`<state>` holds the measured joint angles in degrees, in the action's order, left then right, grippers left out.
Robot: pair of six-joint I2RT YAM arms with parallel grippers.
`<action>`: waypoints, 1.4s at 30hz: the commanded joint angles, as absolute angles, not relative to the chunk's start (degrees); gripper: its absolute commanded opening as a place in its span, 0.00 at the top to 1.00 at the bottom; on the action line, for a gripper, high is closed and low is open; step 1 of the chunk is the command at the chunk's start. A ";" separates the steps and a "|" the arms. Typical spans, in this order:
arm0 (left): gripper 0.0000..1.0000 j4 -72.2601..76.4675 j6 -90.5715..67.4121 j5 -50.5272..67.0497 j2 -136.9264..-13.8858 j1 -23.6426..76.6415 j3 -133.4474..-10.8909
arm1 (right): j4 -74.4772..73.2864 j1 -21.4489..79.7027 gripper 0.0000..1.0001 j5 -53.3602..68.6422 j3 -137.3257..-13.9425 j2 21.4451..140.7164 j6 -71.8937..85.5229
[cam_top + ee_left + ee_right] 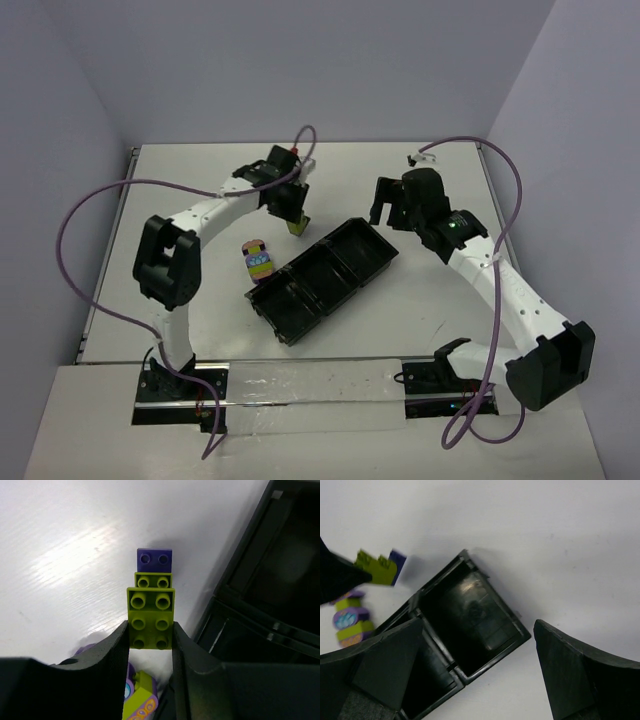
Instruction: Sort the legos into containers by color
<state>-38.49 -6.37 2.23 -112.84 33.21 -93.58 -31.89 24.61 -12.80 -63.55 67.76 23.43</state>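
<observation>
The left claw (151, 630) is clamping a small brick cluster (151, 605) between its two black fingers, which are pressing on the cluster's near end from both sides. The cluster is showing yellow-green studded bricks stepped one behind the other and a purple brick (154, 559) at its far tip, all pointing away from the wrist. In the top view it is hanging at the claw's tip just beside the far end of the black tray (322, 278), outside the rim; whether it is touching the white surface (420, 320) I cannot tell. The tray is lying diagonally at the middle of the surface, its three square compartments showing only dark floor. A multicoloured block (259, 259) is lying on the surface just left of the tray, near the left claw and apart from the held cluster. The right claw (477, 627) is hovering over the tray's far compartment (475, 612), its fingers spread wide apart and gripping nothing.
</observation>
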 commanded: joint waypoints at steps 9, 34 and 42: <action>1.00 -8.48 -29.70 48.18 -86.59 17.19 -75.65 | -16.25 20.25 0.01 33.60 -60.92 61.88 17.66; 1.00 22.15 -48.75 70.84 -79.89 15.82 -65.42 | 18.04 19.99 0.12 56.40 -61.11 76.59 41.27; 1.00 23.85 -50.22 70.84 -80.07 15.91 -65.22 | 23.15 21.71 0.25 57.42 -62.28 78.90 43.73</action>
<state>18.98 -49.25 69.34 -81.69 15.99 -65.17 16.70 21.16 55.94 -59.29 78.31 41.75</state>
